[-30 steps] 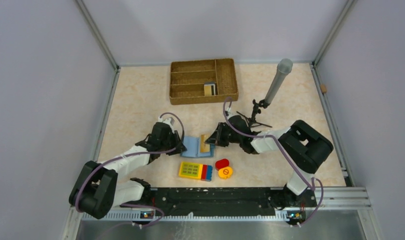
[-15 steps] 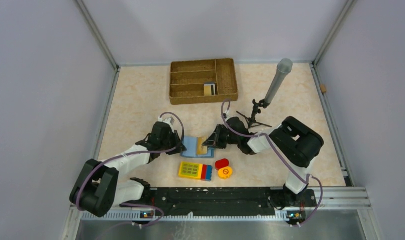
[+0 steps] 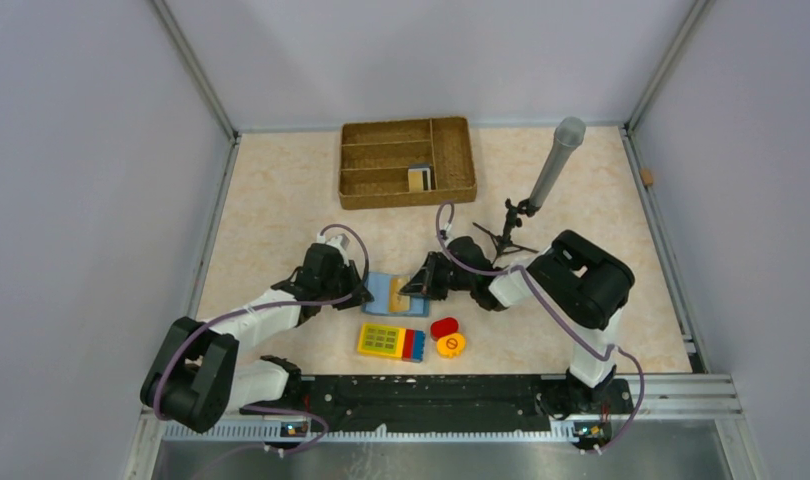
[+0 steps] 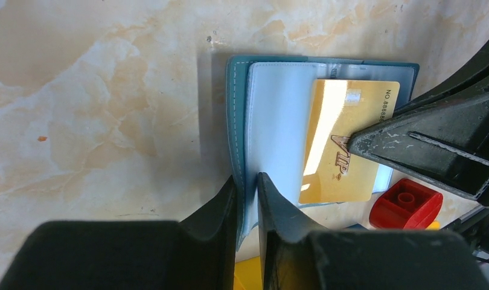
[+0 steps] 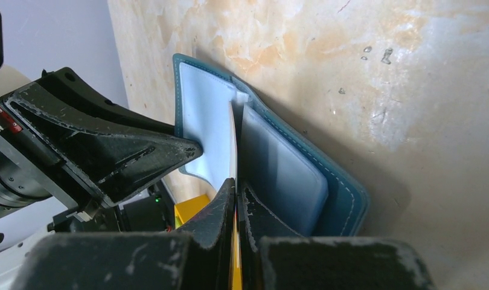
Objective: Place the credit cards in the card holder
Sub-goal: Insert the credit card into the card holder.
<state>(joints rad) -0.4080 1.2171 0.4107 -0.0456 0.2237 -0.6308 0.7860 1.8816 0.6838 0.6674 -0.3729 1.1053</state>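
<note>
Our gold card [image 4: 345,142], printed "VIP" and "NO 8888…", has slid left over the open card holder [image 4: 272,115], which lies toward the middle of the table's [image 3: 281,200] near edge. We judge insertion is under way. Our right fingers [image 5: 218,217] clamp the card, and our left fingers [image 4: 215,211] pinch the holder's edge.

The card holder [image 3: 386,290], a teal-blue wallet with pale blue pockets inside, lies open well in front of the wicker tray [image 3: 406,200], its left edge pinched by the left gripper [image 4: 247,178]. A gold card [image 4: 345,145] marked VIP lies across its right page, clamped in the right gripper [image 5: 236,184]. More cards [image 3: 419,178], tan, white and dark, stand on edge inside the tray's front compartment.
</note>
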